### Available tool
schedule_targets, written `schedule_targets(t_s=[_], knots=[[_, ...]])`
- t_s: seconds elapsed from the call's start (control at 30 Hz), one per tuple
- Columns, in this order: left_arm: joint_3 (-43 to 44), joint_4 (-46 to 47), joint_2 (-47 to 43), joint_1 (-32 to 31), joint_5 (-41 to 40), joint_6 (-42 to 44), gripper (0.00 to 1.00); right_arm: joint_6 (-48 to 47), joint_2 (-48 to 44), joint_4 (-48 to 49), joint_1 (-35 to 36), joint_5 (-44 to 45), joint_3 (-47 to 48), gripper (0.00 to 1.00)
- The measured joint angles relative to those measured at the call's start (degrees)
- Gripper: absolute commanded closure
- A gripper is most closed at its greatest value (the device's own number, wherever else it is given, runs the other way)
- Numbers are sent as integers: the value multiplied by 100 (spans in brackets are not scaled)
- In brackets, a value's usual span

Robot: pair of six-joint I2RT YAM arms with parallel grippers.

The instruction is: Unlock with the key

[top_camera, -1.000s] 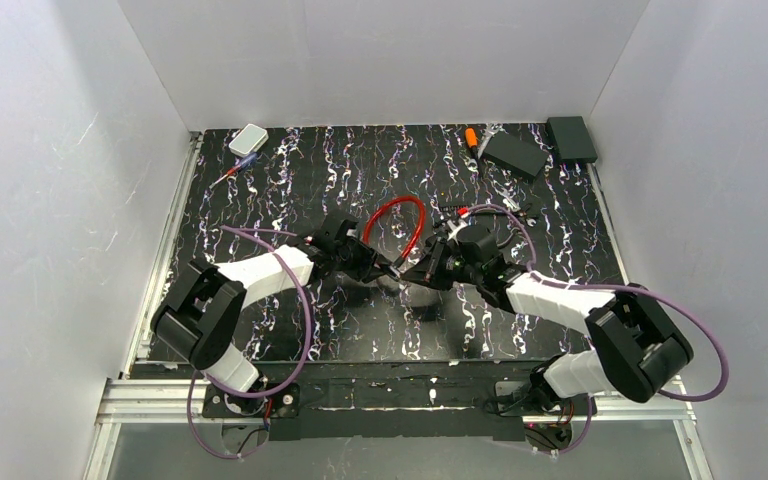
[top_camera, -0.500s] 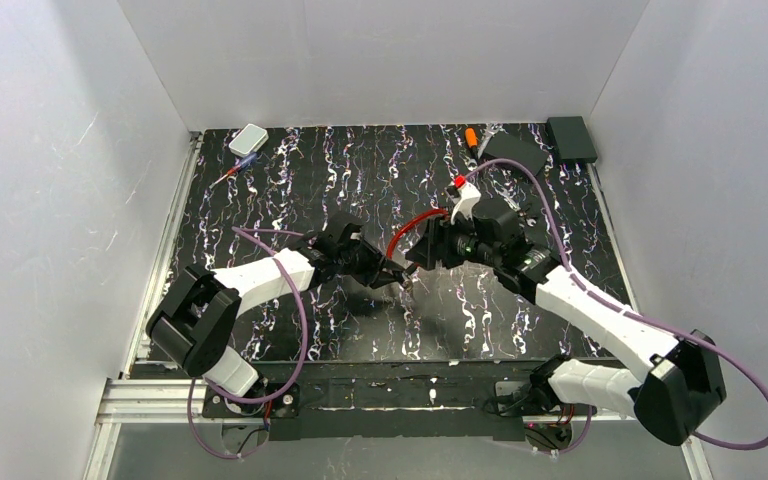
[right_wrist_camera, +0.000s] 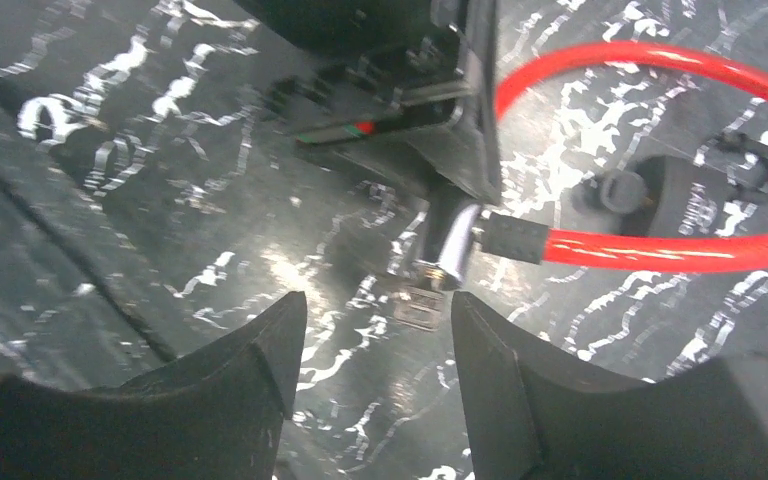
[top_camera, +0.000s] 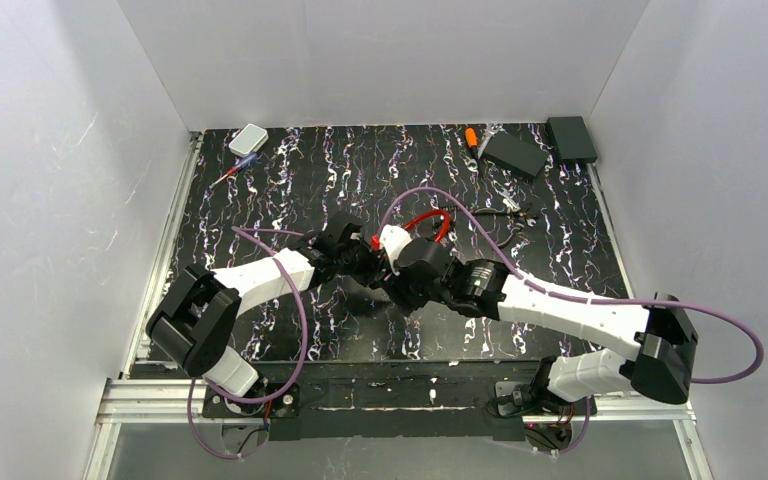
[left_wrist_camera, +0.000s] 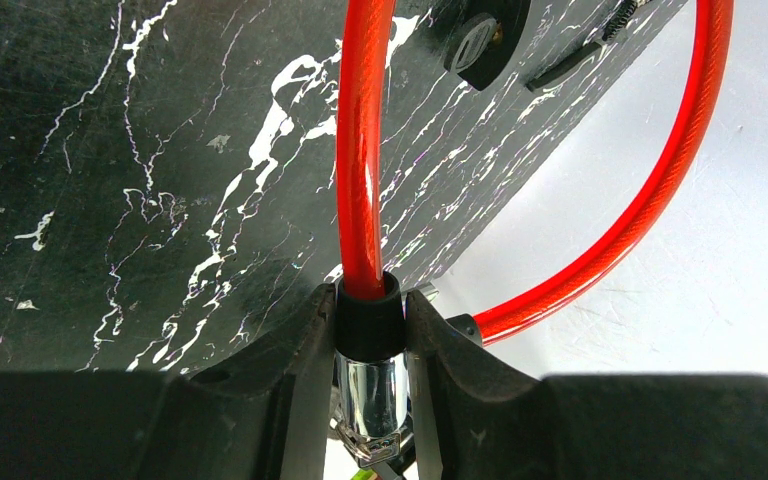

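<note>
Cable lock point(top_camera: 428, 221), desk point(top_camera: 290, 180) centre: loop point(left_wrist_camera: 660, 180) likely springy, barrel point(left_wrist_camera: 370, 395) stiff. My left gripper point(left_wrist_camera: 370, 302) clamps its collar point(left_wrist_camera: 368, 335); right gripper point(right_wrist_camera: 375, 330) gapes empty; I'd pinch the key point(right_wrist_camera: 418, 305).

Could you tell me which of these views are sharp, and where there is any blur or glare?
Left wrist: sharp, with a bright glare streak along the red cable and a washed-out white wall behind it; right wrist: smeared by motion blur, the white veins of the table streaked; top external: crisp and evenly lit, with only soft shadows near the middle.
</note>
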Motion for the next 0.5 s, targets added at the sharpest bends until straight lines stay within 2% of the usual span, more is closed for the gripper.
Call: schedule_targets(t_s=[0.27, 0.5], knots=[[0, -4, 2, 4, 0, 7, 100, -407, 409, -389, 63, 774, 262, 42], [0, -20, 2, 4, 0, 26, 100, -546, 476, -387, 179, 1040, 267, 45]])
